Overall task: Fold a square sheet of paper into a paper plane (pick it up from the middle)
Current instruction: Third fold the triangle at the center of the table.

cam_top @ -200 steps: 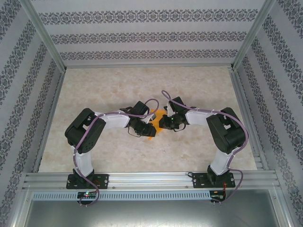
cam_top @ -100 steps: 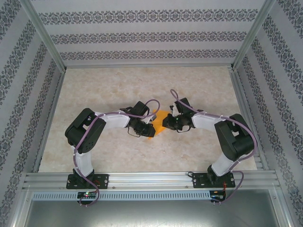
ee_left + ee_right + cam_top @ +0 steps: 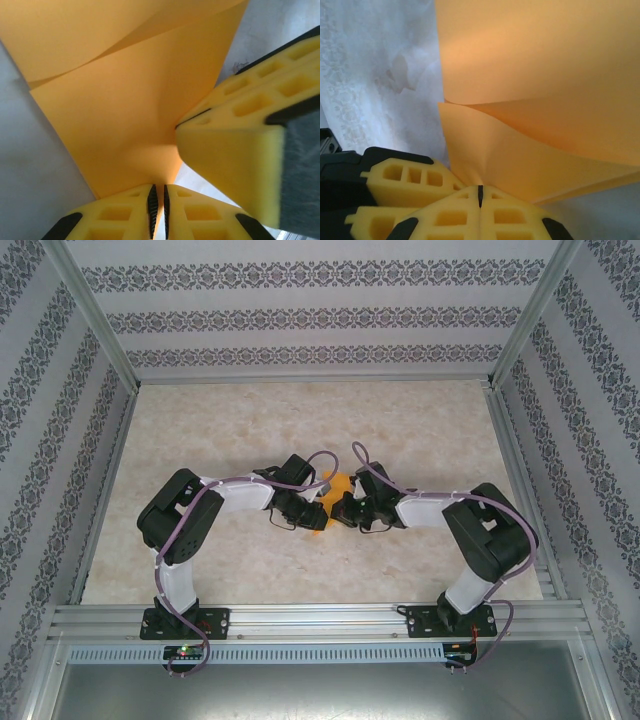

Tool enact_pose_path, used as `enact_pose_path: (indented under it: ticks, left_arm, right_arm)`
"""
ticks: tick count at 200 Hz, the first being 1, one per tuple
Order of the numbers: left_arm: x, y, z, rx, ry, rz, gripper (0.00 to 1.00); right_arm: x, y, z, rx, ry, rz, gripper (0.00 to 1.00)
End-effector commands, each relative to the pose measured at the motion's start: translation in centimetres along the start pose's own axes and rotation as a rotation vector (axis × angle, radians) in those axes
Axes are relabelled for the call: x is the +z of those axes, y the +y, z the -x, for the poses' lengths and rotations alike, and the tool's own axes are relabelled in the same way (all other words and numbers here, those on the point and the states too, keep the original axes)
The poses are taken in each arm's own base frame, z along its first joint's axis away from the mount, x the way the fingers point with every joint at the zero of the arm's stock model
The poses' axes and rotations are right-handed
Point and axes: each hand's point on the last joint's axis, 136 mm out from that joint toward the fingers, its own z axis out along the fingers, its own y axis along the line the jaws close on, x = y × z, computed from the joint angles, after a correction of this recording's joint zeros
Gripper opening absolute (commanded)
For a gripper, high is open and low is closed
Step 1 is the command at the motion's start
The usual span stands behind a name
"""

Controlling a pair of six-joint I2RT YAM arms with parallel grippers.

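Sheet of thin orange-yellow paper (image 3: 338, 483) is seen from the top external camera near the middle of the beige marble-patterned desk (image 3: 250, 420), well apart from every edge. Most of it is covered by the two black wrists, so only a patch on the far side and a small corner on the near side are visible. The left gripper (image 3: 324, 509) and the right gripper (image 3: 339, 509) are brought tip to tip over the paper, the two arms reaching inward from either side.

In the left wrist view, the left gripper's yellow foam fingers (image 3: 117, 215) are pressed together at the bottom edge, with a pinched point of the sheet drawn into the seam between them. From that point the paper fans upward, and a second layer is laid over it behind a curved fold line. A finger of the right gripper (image 3: 235, 145) is seen just beside the pinch, its tip touching the paper.

In the right wrist view, the right gripper's yellow fingers (image 3: 515, 217) are likewise closed on the sheet, which is creased where it enters the seam. Two overlapping layers are spread up and to the right. A left gripper finger (image 3: 405, 180) is set just beside, at the lower left, over the pale desk.
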Motion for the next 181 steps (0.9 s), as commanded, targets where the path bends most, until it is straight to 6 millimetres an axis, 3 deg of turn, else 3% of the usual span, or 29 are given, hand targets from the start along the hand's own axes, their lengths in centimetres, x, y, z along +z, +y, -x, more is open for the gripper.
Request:
enact_pose_path:
  ticks: [1,66,108,181]
  left_arm:
    - [1.3,4.8,-4.0,-0.063,0.118,0.154,0.19]
    - [1.3,5.0,-4.5,-0.064,0.134,0.164,0.19]
    - [1.4,5.2,-5.3,-0.062,0.162,0.168,0.19]
    - [1.4,4.7,-5.6,-0.077,0.192,0.142,0.19]
  right_arm:
    - [0.7,0.1,0.2,0.018,-0.027,0.013,0.02]
    - [0.3,-5.0,0.0,0.000,-0.045,-0.218,0.02]
    - [-1.4,-7.9,1.6,0.012,-0.114,-0.301,0.01]
    - [-3.6,-9.3,4.2,0.080,-0.174,-0.258,0.02]
